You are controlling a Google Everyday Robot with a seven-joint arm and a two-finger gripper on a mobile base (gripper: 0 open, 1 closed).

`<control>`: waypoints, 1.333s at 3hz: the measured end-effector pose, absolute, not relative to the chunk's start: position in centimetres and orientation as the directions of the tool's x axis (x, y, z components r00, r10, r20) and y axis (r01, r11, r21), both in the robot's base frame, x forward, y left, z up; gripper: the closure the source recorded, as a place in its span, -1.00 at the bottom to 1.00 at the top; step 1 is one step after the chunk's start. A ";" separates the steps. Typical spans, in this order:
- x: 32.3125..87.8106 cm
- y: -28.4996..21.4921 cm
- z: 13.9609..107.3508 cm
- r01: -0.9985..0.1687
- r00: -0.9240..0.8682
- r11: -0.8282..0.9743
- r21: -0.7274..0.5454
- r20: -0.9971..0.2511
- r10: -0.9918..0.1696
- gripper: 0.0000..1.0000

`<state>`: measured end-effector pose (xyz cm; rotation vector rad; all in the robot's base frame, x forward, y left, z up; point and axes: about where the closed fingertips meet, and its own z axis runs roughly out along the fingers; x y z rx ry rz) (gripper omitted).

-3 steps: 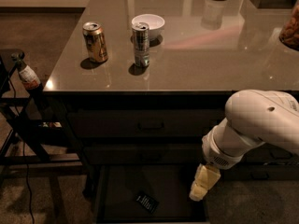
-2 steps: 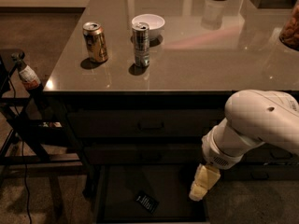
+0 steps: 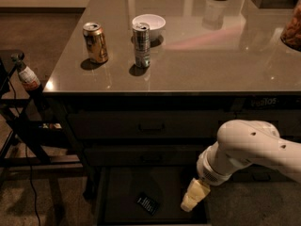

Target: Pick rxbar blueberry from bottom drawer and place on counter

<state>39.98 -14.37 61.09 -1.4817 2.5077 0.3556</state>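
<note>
Near the end effector (image 3: 190, 202), rxbar blueberry (image 3: 148, 204) lies diagonally (bottom drawer (image 3: 121, 186)).

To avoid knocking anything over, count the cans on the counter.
2. A gold can stands near the left edge of the counter; a silver can stands right of it, before the white bowl. None seem hidden. The gripper hangs over the open bottom drawer.

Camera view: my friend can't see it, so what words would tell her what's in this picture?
The robot's gripper hangs over the right side of the open bottom drawer, apart from the small dark rxbar blueberry lying flat inside. Above, the glossy counter holds a gold can, a silver can and a white bowl.
</note>
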 end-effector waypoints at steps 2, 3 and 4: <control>40.6 -14.2 58.1 -0.861 -0.505 0.497 0.109 -0.312 -0.805 -1.00; 40.0 -13.8 55.1 -0.844 -0.536 0.513 0.160 -0.310 -0.785 -1.00; 39.9 -13.1 50.2 -0.802 -0.596 0.549 0.235 -0.350 -0.722 -1.00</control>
